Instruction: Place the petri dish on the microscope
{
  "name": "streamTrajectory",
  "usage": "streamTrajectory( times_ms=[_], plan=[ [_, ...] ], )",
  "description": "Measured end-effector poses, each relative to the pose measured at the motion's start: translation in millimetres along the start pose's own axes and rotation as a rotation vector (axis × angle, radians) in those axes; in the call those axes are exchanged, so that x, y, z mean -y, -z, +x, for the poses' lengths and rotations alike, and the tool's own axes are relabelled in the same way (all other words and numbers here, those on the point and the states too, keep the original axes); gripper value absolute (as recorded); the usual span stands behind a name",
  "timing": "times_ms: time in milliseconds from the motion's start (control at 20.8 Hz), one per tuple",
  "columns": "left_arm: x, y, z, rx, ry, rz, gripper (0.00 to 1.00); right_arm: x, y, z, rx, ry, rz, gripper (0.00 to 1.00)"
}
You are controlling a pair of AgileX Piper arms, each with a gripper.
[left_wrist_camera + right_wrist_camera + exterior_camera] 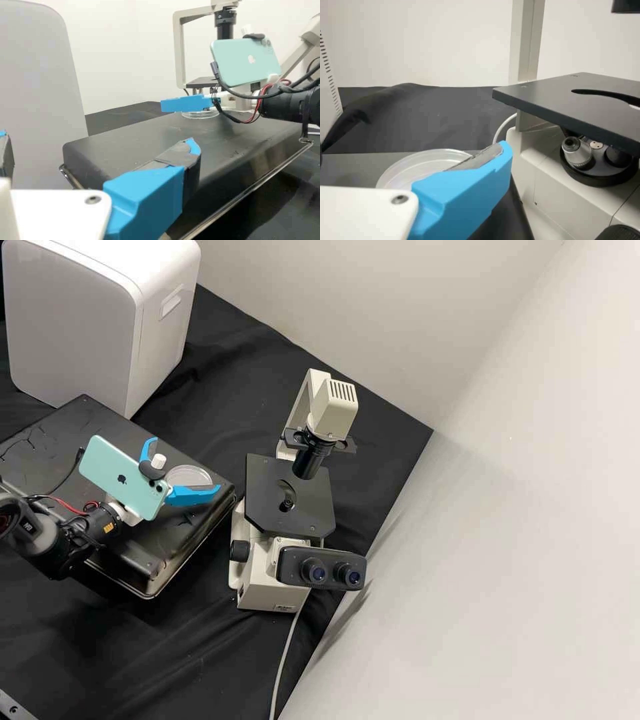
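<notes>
A black-draped table (pixel 200 653) runs across the left and middle of the high view, with a white appliance (pixel 93 313) in the upper left corner. The microscope (pixel 293 527) stands mid-frame, its flat black stage (pixel 293 497) bare under the condenser tube and its eyepieces facing the lower edge. To its left lies a black slab (pixel 67 433) on a metal tray. The right arm comes in from the left edge, carrying a mint-green phone (pixel 120 477) on its wrist.

The right pincer (pixel 185 467) is spread open at the slab's right end. One blue finger lies along the near rim of the petri dish (pixel 190 475) and the other stands apart on the far side, so nothing is gripped yet. The left pincer (pixel 97 150) also gapes empty, low at the slab's opposite end. The clear dish rests flat on the slab, just left of the microscope and lower than the stage.

The step in hand looks like the grasp. To do it well, the right pincer should be centred so both fingers meet the rim across the dish's widest part. It should then close gently, since thin clear plastic will likely slip or flex under a hard pinch. The dish should be kept level on the lift and raised above the stage edge before crossing. It should go in below the condenser and come down over the central opening.
</notes>
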Motion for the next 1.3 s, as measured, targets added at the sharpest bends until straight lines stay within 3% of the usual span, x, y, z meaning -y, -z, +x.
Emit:
streamTrajectory(
  times_ms=[288, 576, 672, 1008, 1296],
  plan=[
    [0.0, -0.2, 0.0, 0.002, 0.000, 0.001, 1.00, -3.0, 9.6, -2.3, -0.028, -0.010, 0.003, 1.00],
    [0.0, -0.2, 0.0, 0.002, 0.000, 0.001, 1.00, -15.0, 16.0, -7.4, -0.055, -0.047, -0.002, 1.00],
    [0.1, -0.7, -0.1, 0.005, 0.001, 0.001, 1.00, -19.7, 12.0, -9.2, -0.040, -0.065, -0.002, 1.00],
    [0.6, -2.8, -0.7, 0.015, 0.004, -0.001, 1.00, -23.9, -2.7, -11.2, 0.005, -0.073, -0.009, 1.00],
    [0.9, -3.7, -1.1, 0.016, 0.006, -0.005, 1.00, -14.2, -12.3, -7.9, 0.033, -0.032, -0.013, 1.00]
  ],
)
